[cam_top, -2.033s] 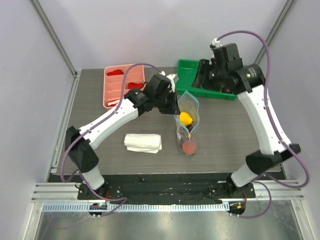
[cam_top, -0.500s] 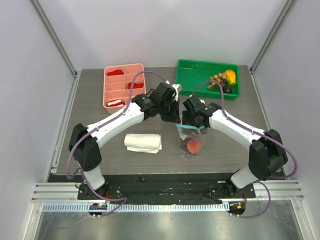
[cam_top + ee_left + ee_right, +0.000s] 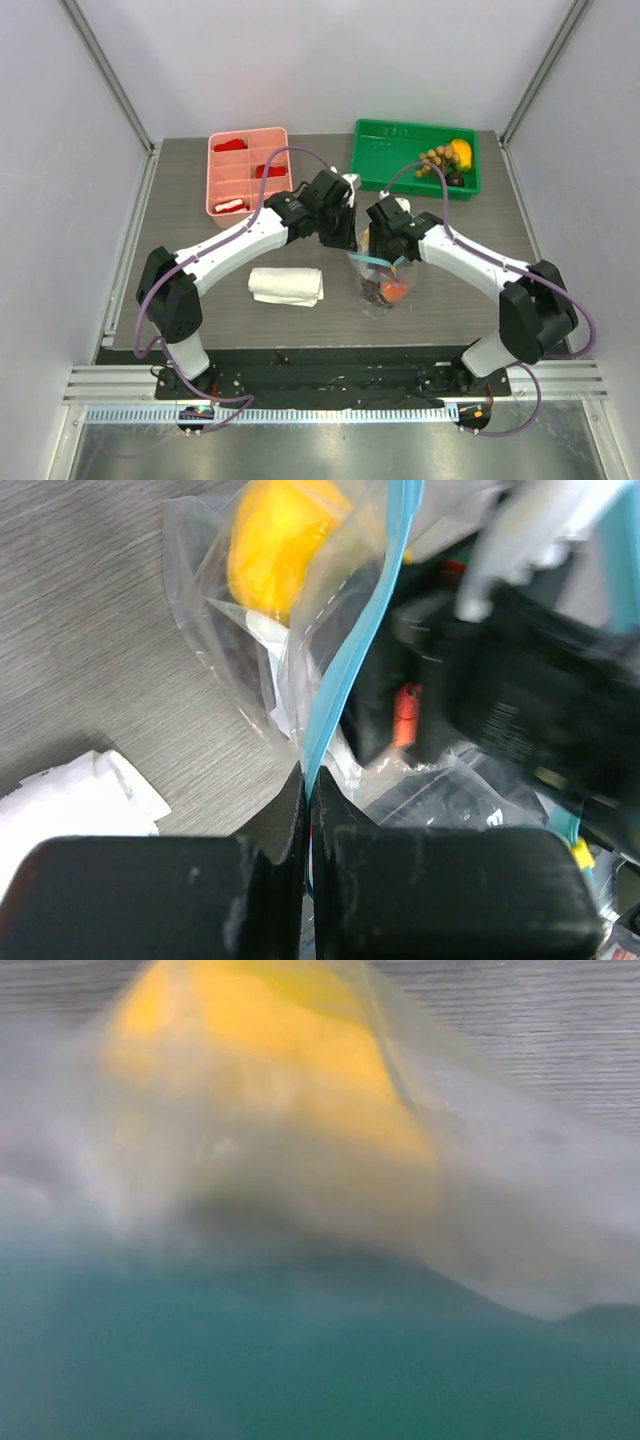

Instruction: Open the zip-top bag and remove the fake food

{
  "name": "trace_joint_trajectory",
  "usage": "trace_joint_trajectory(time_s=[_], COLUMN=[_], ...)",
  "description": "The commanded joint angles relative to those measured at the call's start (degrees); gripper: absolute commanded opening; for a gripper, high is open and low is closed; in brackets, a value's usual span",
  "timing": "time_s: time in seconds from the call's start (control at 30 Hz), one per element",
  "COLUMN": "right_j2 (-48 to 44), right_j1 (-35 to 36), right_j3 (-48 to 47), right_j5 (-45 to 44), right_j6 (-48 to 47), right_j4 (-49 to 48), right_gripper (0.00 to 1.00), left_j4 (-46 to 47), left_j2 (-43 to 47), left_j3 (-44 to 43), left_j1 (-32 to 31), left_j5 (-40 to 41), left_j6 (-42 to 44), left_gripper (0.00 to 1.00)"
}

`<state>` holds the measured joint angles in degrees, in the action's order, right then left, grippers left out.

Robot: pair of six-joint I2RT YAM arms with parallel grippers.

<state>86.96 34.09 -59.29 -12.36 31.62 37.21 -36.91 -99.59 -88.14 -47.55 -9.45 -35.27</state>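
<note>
The left gripper (image 3: 308,805) stayed clamped on the blue strip of the bag (image 3: 372,300) at table centre. The right gripper (image 3: 385,243), over the green tray (image 3: 395,160) two seconds earlier, had come to the bag mouth; its grip could not be told. A yellow piece (image 3: 272,550) remained inside.

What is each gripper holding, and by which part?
Left gripper: the clear plastic zip-top bag, by its light-blue zip strip. Right gripper, at the bag's mouth: cannot tell.

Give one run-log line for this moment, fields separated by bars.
left gripper: shut on zip-top bag strip | right gripper: at bag mouth, grip unclear | fake food: yellow piece in bag, some in green tray
</note>
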Motion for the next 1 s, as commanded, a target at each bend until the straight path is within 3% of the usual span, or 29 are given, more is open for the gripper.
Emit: trace_joint_trajectory(time_s=[0.0,0.27,0.47,0.6,0.8,0.97], right_j2=[-7.84,-14.27,-1.81,6.72,18.49,29.74], right_j1=[0.28,0.1,-4.37,-12.61,-19.75,-24.06], right_j3=[-8.98,-22.87,-41.15,-49.51,-48.81,-51.0], right_j5=[-0.05,1.38,-2.84,-1.97,-2.14,-1.53], right_j6=[0.11,-0.59,-4.36,-6.74,-8.68,-8.85], right_j4=[7.24,16.58,15.35,9.22,-3.35,-7.77], right_gripper=[0.18,0.11,0.11,0.11,0.13,0.17], left_j4=[0.96,1.49,1.13,0.52,-0.45,-0.45], left_j2=[2.47,1.59,1.15,1.24,1.59,1.59], left_j3=[0.25,-0.28,-1.51,-2.21,-2.13,-1.86], left_j1=[0.09,1.93,1.93,1.93,2.02,1.94], left_j5=[0.49,-1.18,-1.88,-1.88,-1.01,-1.18], left_j6=[1.34,0.99,0.99,1.08,1.34,0.81], left_gripper=[0.0,0.0,0.0,0.0,0.0,0.0])
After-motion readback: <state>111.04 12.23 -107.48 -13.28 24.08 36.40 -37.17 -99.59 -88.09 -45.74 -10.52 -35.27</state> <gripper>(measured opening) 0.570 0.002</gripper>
